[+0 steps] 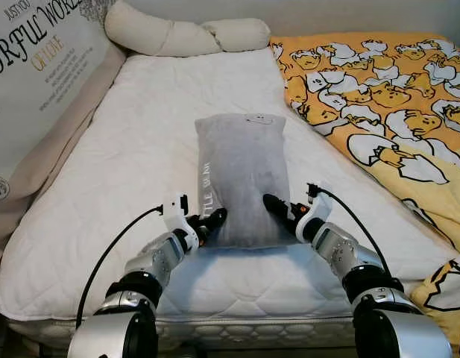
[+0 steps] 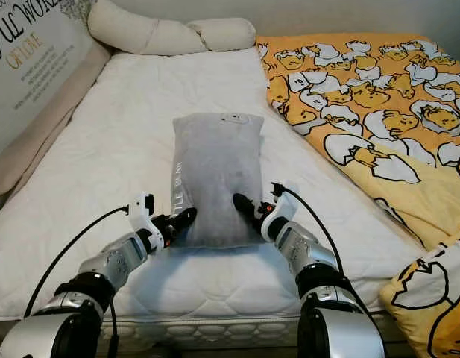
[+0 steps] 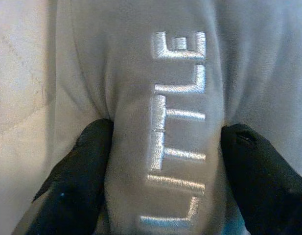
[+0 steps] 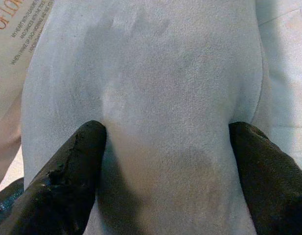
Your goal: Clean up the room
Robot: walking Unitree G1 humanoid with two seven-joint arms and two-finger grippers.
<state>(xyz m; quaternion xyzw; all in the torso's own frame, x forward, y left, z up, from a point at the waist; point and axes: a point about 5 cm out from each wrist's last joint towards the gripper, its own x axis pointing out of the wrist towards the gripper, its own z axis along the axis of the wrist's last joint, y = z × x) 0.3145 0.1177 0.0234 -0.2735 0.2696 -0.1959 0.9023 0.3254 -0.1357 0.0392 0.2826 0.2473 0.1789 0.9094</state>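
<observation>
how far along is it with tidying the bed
Early to midway. Done: little to show; the white quilted mattress is bare. In hand: both end effectors pinch the near end of the grey rectangular fabric pillow, left end effector and right end effector at its corners. Left: placing that pillow and straightening the yellow cartoon-print duvet bunched alongside.

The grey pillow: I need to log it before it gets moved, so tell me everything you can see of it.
The grey pillow is a soft, plush-looking rectangle, held up by its near end, tilted, over the middle of the white mattress. Pale embroidered lettering, including "LITTLE", runs along its left side, and a small pale mark sits at its far end. The left gripper pinches a fold at its near left corner; the right gripper presses its fingers into the fabric at its near right corner.
</observation>
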